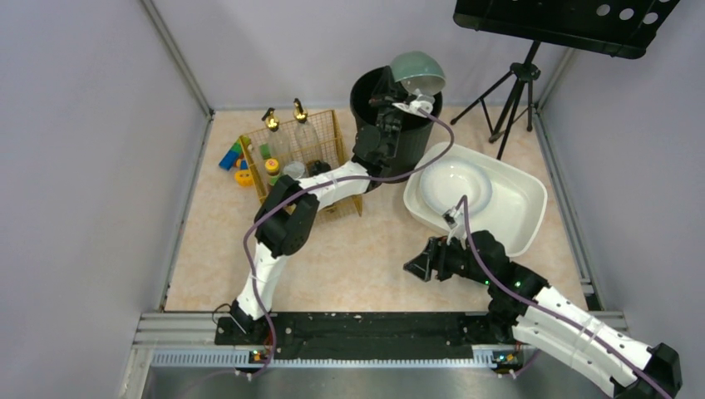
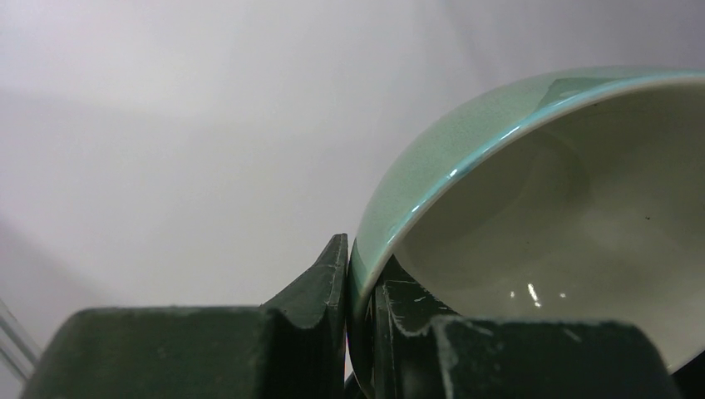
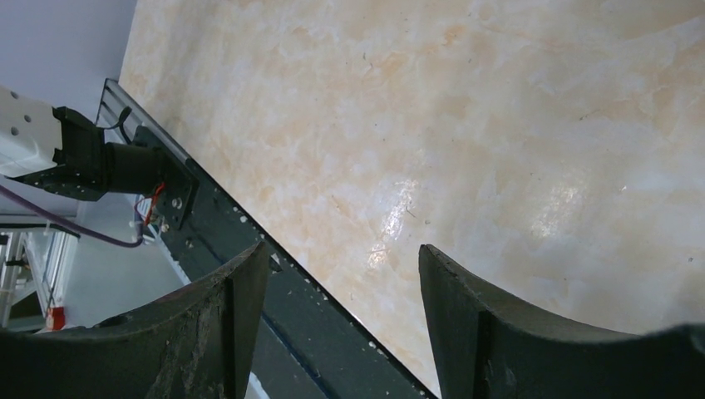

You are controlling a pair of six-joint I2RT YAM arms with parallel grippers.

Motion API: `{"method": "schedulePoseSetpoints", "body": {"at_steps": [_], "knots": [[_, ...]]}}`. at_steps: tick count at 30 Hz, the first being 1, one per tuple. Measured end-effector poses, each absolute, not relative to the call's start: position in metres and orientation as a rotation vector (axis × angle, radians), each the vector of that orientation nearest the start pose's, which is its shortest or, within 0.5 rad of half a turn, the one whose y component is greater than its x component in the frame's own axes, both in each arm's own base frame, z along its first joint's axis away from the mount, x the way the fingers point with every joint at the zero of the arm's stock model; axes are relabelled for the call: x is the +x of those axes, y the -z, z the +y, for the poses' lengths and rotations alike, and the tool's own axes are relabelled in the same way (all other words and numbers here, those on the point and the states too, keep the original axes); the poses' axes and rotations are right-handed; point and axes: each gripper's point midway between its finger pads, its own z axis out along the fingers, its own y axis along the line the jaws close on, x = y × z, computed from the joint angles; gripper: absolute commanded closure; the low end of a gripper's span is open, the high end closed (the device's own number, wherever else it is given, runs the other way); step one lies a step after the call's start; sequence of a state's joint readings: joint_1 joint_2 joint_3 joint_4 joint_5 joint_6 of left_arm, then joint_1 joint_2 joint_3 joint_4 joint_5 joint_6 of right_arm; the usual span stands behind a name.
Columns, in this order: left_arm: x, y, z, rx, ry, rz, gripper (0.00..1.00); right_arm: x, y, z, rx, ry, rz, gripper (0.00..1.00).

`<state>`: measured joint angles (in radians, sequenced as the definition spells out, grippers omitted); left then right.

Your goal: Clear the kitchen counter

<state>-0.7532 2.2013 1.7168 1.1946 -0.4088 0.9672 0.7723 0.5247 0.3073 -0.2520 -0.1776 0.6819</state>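
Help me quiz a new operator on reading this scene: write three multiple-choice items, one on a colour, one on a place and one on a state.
1. What colour is the wire basket? A yellow; B red; C blue.
2. Where is the green bowl? A in the wire basket; B in the left claw, over the black bin; C in the white tub.
3. How is the right claw? A open and empty; B shut on a plate; C shut on a bottle.

Answers:
1. A: its wires are yellow.
2. B: the claw pinches the bowl's rim over the bin.
3. A: only bare kitchen counter shows in the gap.
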Motion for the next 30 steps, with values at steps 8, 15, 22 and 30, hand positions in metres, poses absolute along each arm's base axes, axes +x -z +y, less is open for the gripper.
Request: {"method": "schedulePoseSetpoints", "body": {"at_steps": [8,15,22,30], "knots": [[0.506,-0.390,-0.325,0.373,-0.338,0.914,1.00,0.137,-0.115,0.211,-0.232,-1.031,2.202,0.35],[0.490,-0.422,-0.307,0.338,-0.289,0.960,1.00,0.145,-0.144,0.211,-0.247,-1.021,2.135,0.35],[0.472,-0.468,-0.289,0.299,-0.181,1.033,1.00,0.146,-0.152,0.207,-0.232,-1.006,2.111,0.35],[0.454,-0.489,-0.279,0.309,-0.043,1.201,1.00,0.164,-0.220,0.187,-0.168,-0.890,1.993,0.34]]}}
